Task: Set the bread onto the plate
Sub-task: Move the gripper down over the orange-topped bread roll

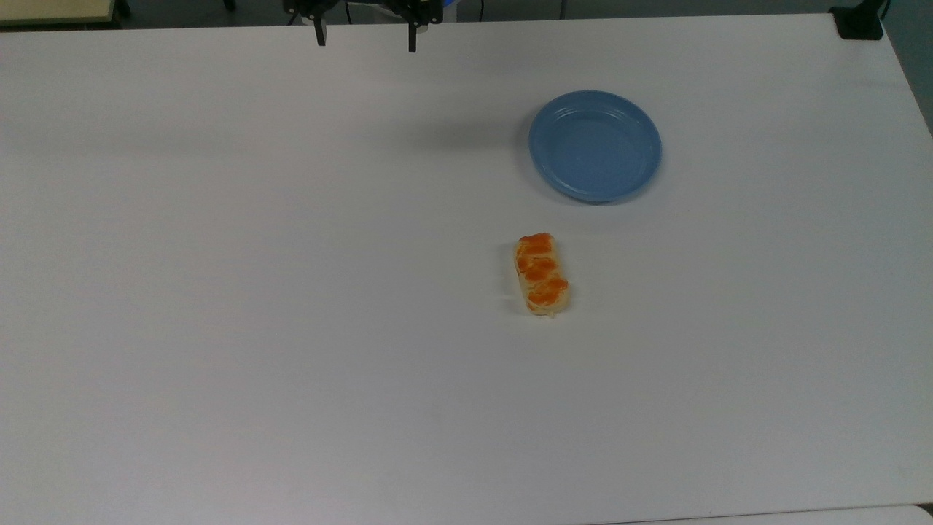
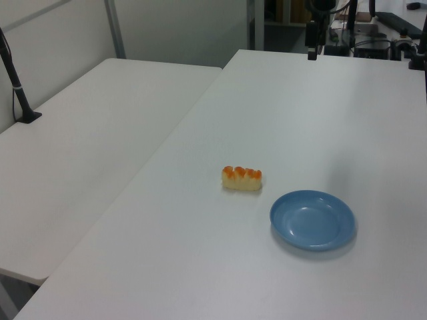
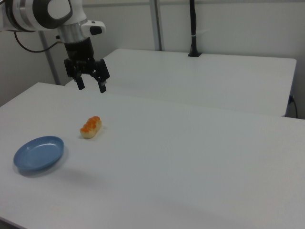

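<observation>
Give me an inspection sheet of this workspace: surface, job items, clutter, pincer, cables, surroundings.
Surface: white table, bare apart from the two job items.
Bread: lies flat on the table, orange patches up, apart from the plate and not yet on it.
Plate: blue, upright, nothing on it; in the top view it sits above and to the right of the bread.
Clutter: nothing seen.
Pincer: open, fingers pointing down, held well above the table and away from both items, holding nothing.
Cables: a dark cable loops behind the arm; more run at the table's far end in the left view.
Surroundings: a second white table alongside, with a black post standing on it.
</observation>
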Tool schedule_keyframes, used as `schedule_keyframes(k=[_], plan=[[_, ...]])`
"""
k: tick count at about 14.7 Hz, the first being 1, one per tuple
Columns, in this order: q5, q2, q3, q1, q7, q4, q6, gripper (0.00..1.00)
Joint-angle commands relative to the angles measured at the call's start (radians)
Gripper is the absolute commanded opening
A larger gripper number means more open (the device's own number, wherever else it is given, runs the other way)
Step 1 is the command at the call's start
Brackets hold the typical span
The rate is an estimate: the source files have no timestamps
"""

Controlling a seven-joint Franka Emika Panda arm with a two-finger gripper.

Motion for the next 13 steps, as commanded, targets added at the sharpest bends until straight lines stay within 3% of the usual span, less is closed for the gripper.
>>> schedule_keyframes(k=[1, 9, 13], plan=[[0.031, -0.028, 0.002, -0.009, -0.015, -0.024, -0.028, 1.00], [0.074, 0.001, 0.006, 0.002, -0.014, -0.023, 0.009, 1.00], [0.105, 0.125, 0.015, 0.087, 0.023, -0.021, 0.177, 1.00]])
